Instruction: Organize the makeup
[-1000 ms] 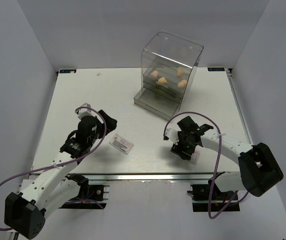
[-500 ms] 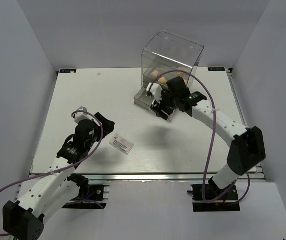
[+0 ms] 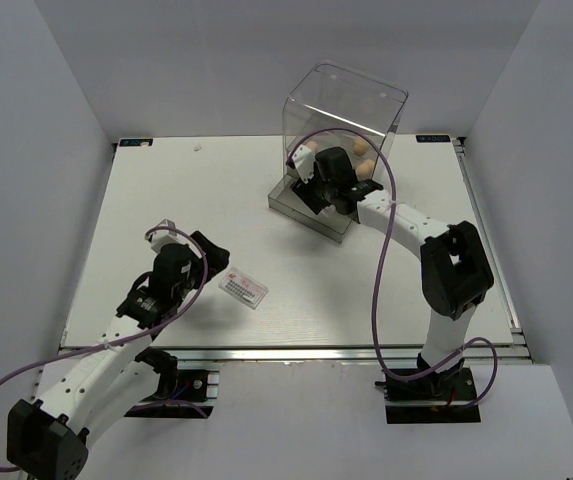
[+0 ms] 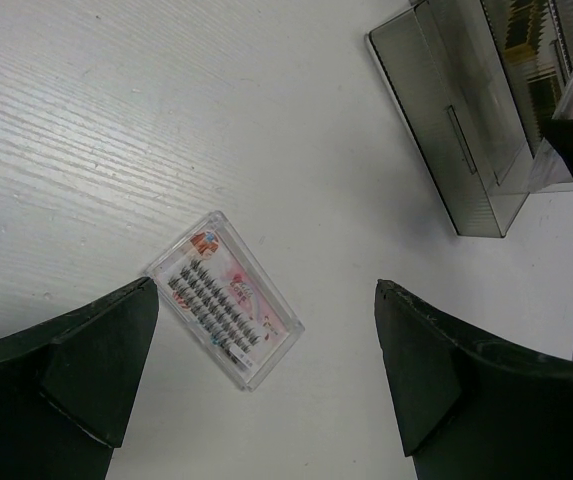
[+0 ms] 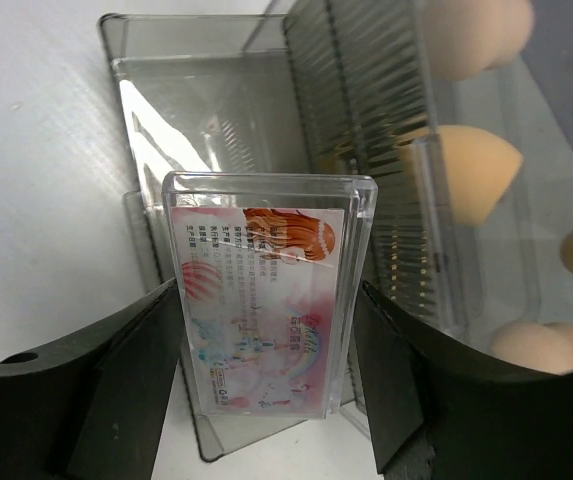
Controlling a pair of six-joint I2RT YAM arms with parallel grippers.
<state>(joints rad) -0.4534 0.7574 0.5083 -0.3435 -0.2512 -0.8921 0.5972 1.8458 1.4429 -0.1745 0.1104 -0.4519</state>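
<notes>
Just swung from the near bench [image 3: 166,180] edge to the clear box's [image 3: 351,105] open bottom drawer [image 5: 146,130], right tool [image 3: 314,192] clamped on one pink-white packet [image 5: 261,310], probably ready to drop it in; second packet [image 4: 224,312] flat on the bench under the spread-open left tool [image 3: 214,265].

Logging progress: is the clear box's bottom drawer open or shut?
Open: the bottom drawer juts out in front of the clear box.

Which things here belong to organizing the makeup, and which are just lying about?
Makeup to organize: held packet, loose packet, peach sponges.
Not makeup: clear drawer box, table, white speck.
</notes>
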